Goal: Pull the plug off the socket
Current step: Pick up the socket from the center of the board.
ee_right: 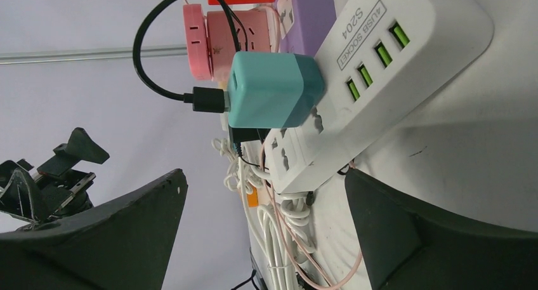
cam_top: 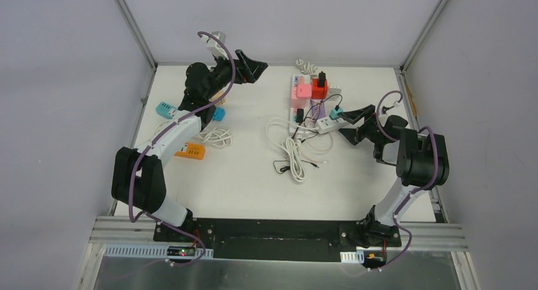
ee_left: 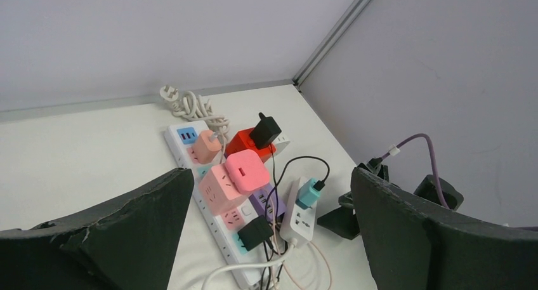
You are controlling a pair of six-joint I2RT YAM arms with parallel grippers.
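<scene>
Now teal plug (ee_right: pixel 274 90) sits in white strip (ee_right: pixel 393 68), top middle of right wrist view. Small, hard, smooth, likely light but stuck tight. Grab flat sides. Right gripper (cam_top: pixel 354 124) wide apart beside it, empty. Left gripper (cam_top: pixel 256 69) apart too, empty.

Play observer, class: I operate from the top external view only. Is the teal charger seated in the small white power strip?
Observer: Yes; the right wrist view shows the teal charger flush against the white power strip.
Operator: Any marking on the strip?
Observer: It reads USB SOCKET S204 beside four green USB ports.
Operator: Has the right gripper got hold?
Observer: No; the right gripper is open, short of the charger.
</scene>
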